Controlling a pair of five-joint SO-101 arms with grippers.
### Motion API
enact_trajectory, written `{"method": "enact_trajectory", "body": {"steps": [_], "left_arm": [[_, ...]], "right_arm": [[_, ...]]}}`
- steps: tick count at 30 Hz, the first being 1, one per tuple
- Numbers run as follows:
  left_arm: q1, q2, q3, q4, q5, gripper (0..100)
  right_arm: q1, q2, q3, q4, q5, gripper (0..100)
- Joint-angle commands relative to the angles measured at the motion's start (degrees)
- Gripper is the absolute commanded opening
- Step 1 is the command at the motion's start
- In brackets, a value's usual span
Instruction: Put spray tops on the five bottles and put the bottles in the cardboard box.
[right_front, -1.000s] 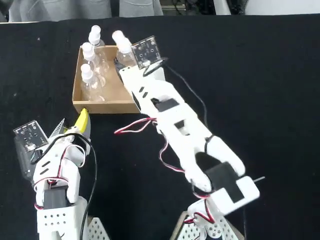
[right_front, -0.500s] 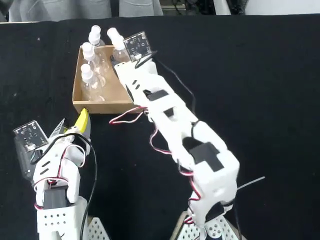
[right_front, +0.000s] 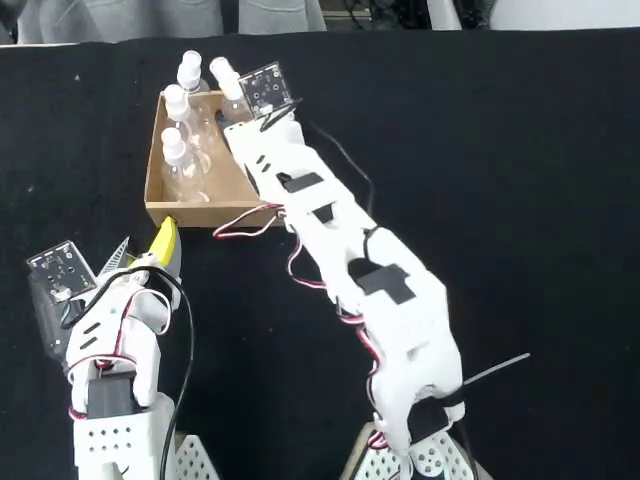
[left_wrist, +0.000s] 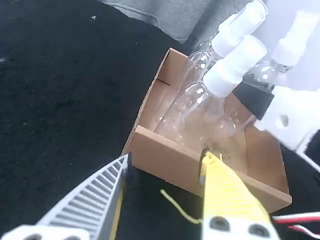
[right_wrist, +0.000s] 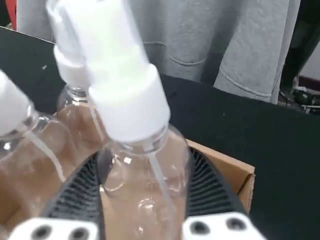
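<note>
The cardboard box (right_front: 155, 185) lies at the far left of the table, with three clear bottles (right_front: 180, 160) capped by white spray tops standing inside. My right gripper (right_front: 238, 112) is over the box's far right corner, shut on another clear bottle (right_wrist: 145, 165) with a white spray top (right_front: 224, 76), its black fingers (right_wrist: 80, 195) on either side of the body. In the left wrist view the held bottle (left_wrist: 280, 65) stands beside the boxed bottles (left_wrist: 200, 95). My left gripper (right_front: 143, 250) hangs open and empty just in front of the box (left_wrist: 165, 157).
Black cloth (right_front: 500, 200) covers the table, bare to the right of the box. The right arm (right_front: 340, 250) stretches diagonally across the middle. Red and white wires (right_front: 250, 225) dangle near the box's front right corner. A grey garment (right_wrist: 240, 45) hangs behind the table.
The right arm has swung left, lowering its bottle over the box's far right corner. The left arm has not moved.
</note>
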Motion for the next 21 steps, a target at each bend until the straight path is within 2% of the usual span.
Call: {"method": "enact_trajectory", "body": {"steps": [1, 21], "left_arm": [[-0.7, -0.7, 1.3, 0.3, -0.5, 22], [-0.6, -0.7, 1.3, 0.3, -0.5, 22]], "right_arm": [[2.0, 1.2, -6.5, -1.7, -4.7, 3.7], [4.8, 2.9, -6.7, -1.7, -4.7, 3.7]]}}
